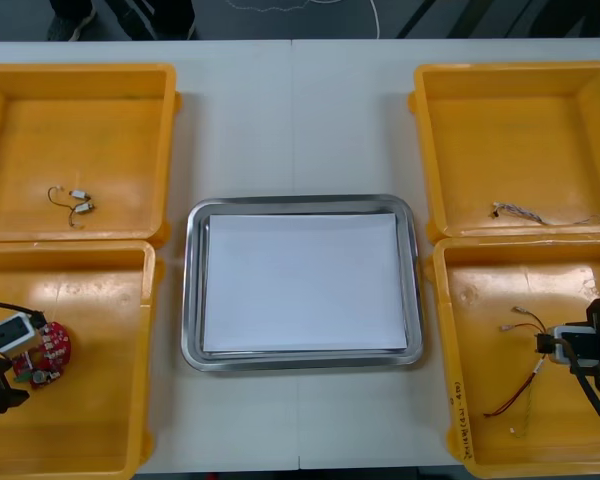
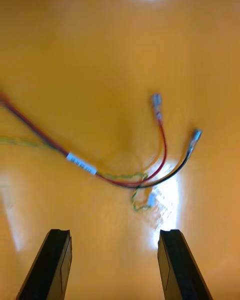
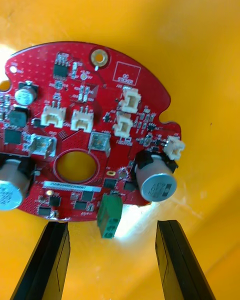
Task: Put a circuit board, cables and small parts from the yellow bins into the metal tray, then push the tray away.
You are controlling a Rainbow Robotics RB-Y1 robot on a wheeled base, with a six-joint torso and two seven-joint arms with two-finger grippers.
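The round red circuit board (image 1: 42, 352) (image 3: 85, 135) is seen flat on the floor of the near left yellow bin (image 1: 80, 255) (image 3: 200, 30). "OC STICKER" is printed in white letters near its edge. A white strip with tiny print is stuck on the board, but it cannot be read. A small green block (image 3: 109, 220) is fixed to the edge that faces the fingers. The left gripper (image 1: 0, 365) (image 3: 114, 224) is held right at that edge, with its black fingers spread apart and nothing between them.

In the near right yellow bin (image 1: 520, 250) (image 2: 100, 40) a red and black cable (image 1: 520, 385) (image 2: 130, 180) is laid loose. A white label (image 2: 81, 163) is wrapped round it; its print cannot be read. The right gripper (image 1: 580, 350) (image 2: 115, 232) is held over the cable, fingers wide apart, not touching it. Dark writing is marked on that bin's front corner, too small to read.

Between the bins the metal tray (image 1: 192, 300) is set on the table (image 1: 295, 100), white inside. Small metal parts (image 1: 75, 203) are seen in the far left bin (image 1: 80, 70). A thin cable (image 1: 540, 215) is seen in the far right bin (image 1: 510, 68).
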